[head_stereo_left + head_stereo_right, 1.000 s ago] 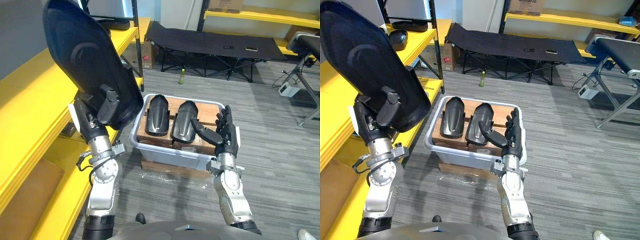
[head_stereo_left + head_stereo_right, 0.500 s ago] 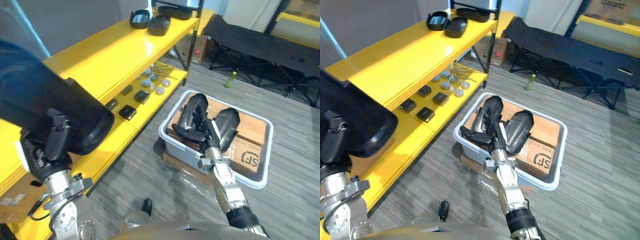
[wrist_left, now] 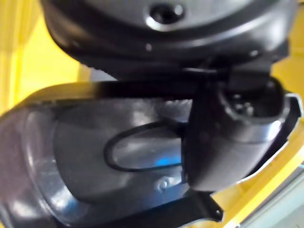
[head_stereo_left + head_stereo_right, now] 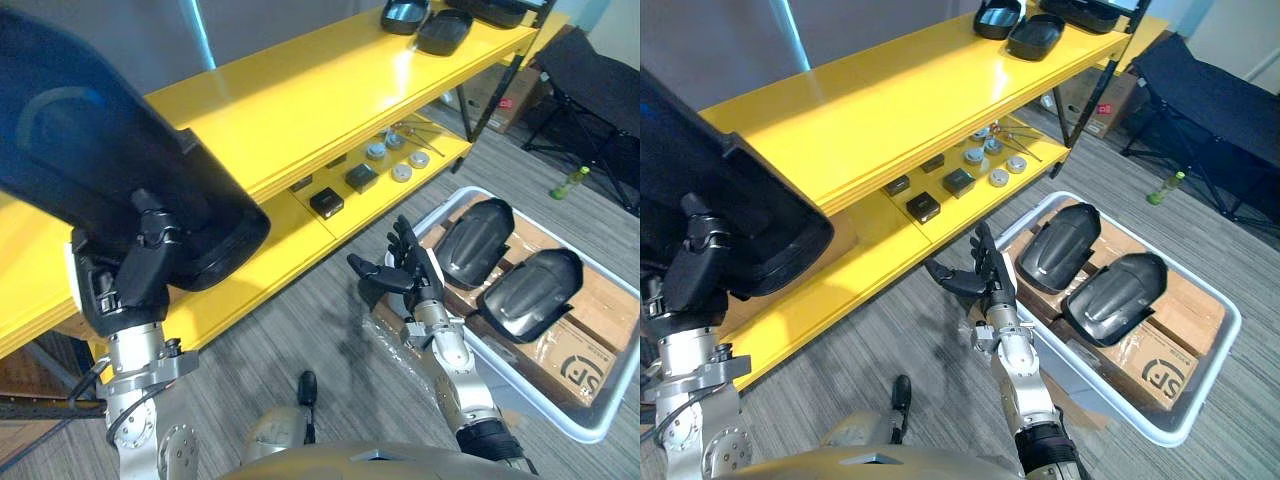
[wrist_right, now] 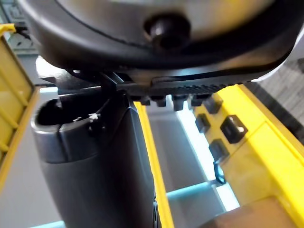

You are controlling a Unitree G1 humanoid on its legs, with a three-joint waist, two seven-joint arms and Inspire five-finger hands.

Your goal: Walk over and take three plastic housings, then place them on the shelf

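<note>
A large black plastic housing (image 4: 100, 170) is held up at the left, in front of the yellow shelf (image 4: 300, 100). My left hand (image 4: 140, 270) is shut on its lower edge, and the thumb (image 3: 228, 142) lies across the housing's glossy face (image 3: 95, 156). Two more black housings (image 4: 1060, 245) (image 4: 1115, 295) lie side by side on cardboard in a pale grey bin (image 4: 1160, 425) on the floor at the right. My right hand (image 4: 400, 275) is open and holds nothing. It hangs over the floor between the shelf's lower board and the bin's near corner.
The shelf's lower board (image 4: 300, 235) carries several small black blocks (image 4: 326, 203) and round metal parts (image 4: 400, 172). Three dark trays (image 4: 420, 20) sit at the far end of the top board. A folding cot (image 4: 1220, 100) and a green bottle (image 4: 570, 182) stand beyond the bin.
The camera has turned left toward the shelf, so the bin now lies at the right. My right hand has left the bin's housings and now hangs beside the bin. My left hand still holds its housing.
</note>
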